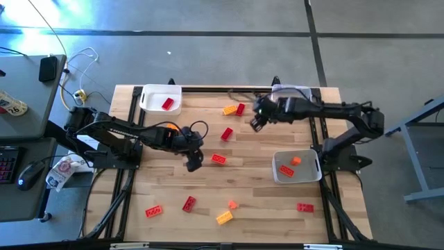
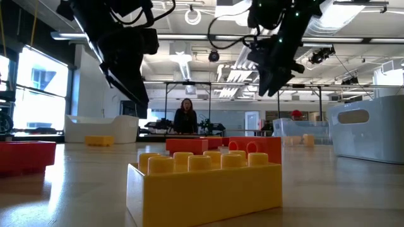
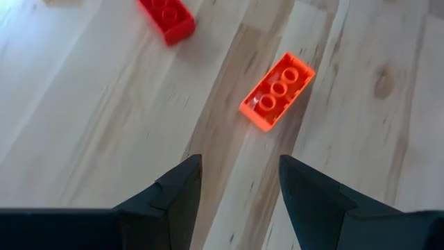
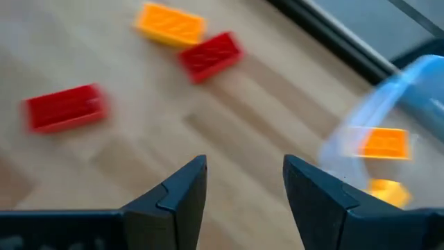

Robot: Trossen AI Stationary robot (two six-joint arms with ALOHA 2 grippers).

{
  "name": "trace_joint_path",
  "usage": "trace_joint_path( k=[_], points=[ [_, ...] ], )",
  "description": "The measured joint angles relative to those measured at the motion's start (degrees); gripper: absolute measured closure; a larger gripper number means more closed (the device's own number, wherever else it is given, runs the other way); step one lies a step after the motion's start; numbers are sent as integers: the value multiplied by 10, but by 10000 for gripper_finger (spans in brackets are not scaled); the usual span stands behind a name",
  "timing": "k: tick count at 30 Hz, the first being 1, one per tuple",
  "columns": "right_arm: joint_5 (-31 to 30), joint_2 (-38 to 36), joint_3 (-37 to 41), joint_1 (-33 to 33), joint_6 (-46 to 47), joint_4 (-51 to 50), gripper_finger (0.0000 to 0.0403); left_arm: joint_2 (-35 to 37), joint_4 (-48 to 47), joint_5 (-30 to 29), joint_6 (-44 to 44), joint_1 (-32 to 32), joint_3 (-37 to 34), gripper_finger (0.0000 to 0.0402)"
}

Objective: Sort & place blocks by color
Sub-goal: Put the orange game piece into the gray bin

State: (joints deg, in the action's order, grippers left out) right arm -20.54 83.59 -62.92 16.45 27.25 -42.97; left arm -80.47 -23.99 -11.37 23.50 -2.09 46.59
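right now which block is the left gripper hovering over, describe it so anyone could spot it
Start at the left gripper near the middle of the wooden table. Just to its right lies an orange block, flat, hollow underside up. It lies alone; the nearest red block lies farther back.

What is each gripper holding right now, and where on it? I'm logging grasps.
Nothing. The left gripper is open above an orange brick; the right gripper is open too, with bare table between its fingers.
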Motion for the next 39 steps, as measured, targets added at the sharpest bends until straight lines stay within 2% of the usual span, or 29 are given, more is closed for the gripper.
trace_joint_path(
  k=[8, 13, 17, 24, 39],
  points=[
    [1, 0, 0, -110, 54, 68, 226, 0, -33, -2, 34, 0, 0, 222],
    [19, 0, 0, -154, 34, 112, 226, 0, -33, -2, 34, 0, 0, 222],
    [1, 1, 0, -182, 23, 148, 226, 0, -33, -2, 34, 0, 0, 222],
    [-15, 9, 0, -218, -16, 204, 226, 0, -32, -3, 34, -1, 0, 222],
    [13, 112, 0, -232, -97, 344, 213, 0, -32, -4, 34, -1, 0, 222]
  ],
)
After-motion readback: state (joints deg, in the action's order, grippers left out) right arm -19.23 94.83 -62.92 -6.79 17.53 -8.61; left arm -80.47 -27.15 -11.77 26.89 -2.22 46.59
